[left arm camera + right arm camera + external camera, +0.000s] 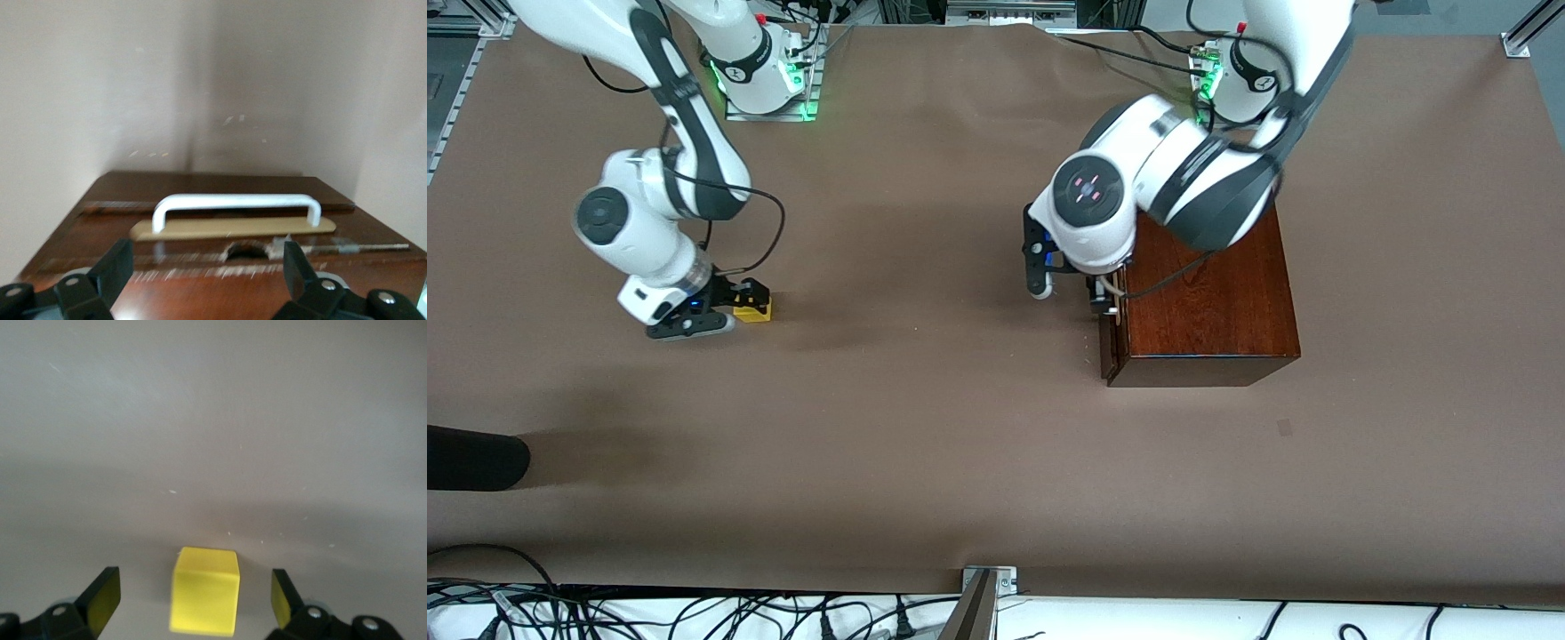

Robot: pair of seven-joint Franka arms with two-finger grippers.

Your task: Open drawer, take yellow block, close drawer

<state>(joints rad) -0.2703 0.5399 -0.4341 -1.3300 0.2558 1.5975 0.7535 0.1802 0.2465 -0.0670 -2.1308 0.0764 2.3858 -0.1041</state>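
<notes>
The yellow block rests on the brown table toward the right arm's end. My right gripper is above it and open, with a gap between each finger and the cube. The dark reddish wooden box stands toward the left arm's end. Its drawer sits pushed in against the box. My left gripper is open just in front of the drawer's white handle, not touching it.
A dark rounded object pokes in at the table's edge at the right arm's end, nearer the front camera. A metal bracket and cables run along the front edge. Brown tabletop lies between block and box.
</notes>
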